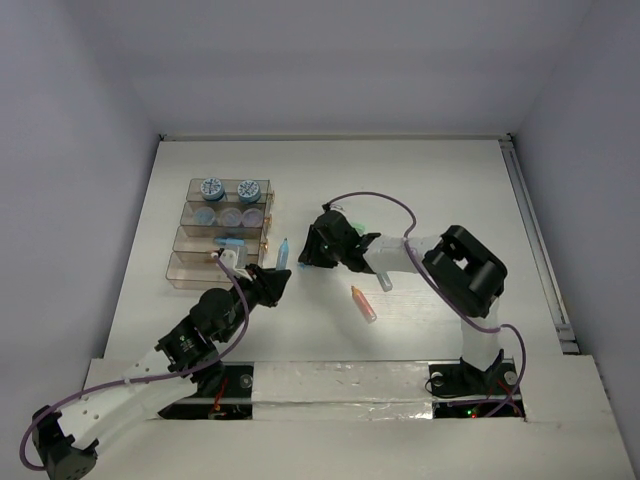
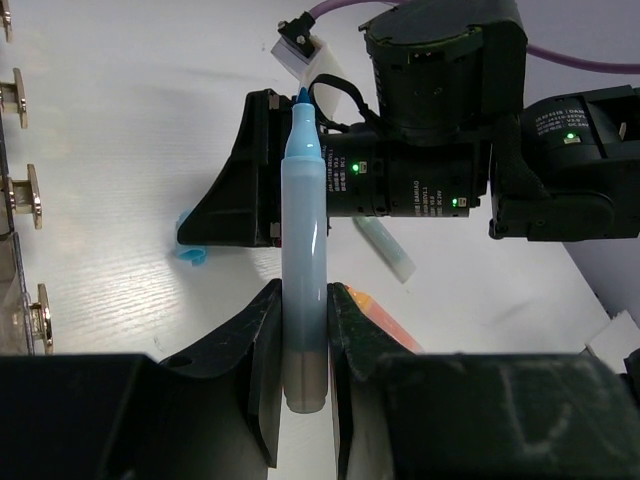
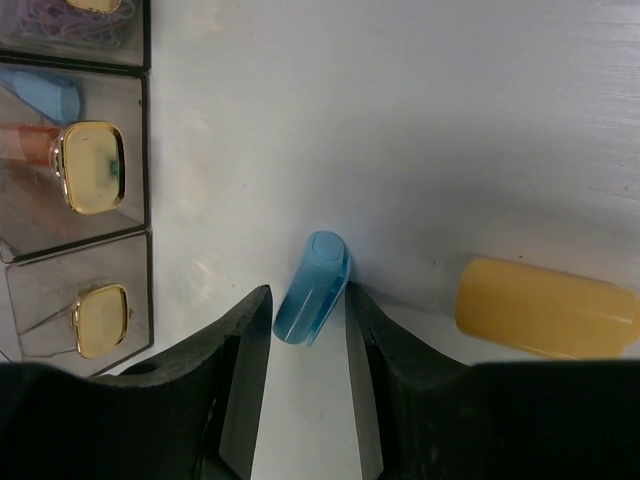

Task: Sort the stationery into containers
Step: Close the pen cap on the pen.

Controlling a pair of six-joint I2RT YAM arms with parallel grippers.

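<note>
— Grip nearest the arm bases?
— Closed: the left gripper (image 2: pixel 305 300) clamps a blue marker (image 2: pixel 305 240) by its butt end, tip bared.
— Beyond it?
— The right gripper (image 3: pixel 308 296) stands narrow around a blue cap (image 3: pixel 313 285) on the table; whether it pinches is unclear. Farther left, trays (image 1: pixel 185 272) hold jars (image 1: pixel 212 187).

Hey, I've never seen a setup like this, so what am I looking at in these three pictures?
Two robot arms, left and right, are bolted at a table's near edge, each ending in a two-finger gripper. One picture looks down from a fixed camera above; the other two come from cameras on the wrists. The left gripper is clamped on an uncapped blue marker. The right gripper's fingers flank a small blue cap on the table; whether they grip it is unclear. An orange pen lies loose. The stepped clear trays hold round jars.
</note>
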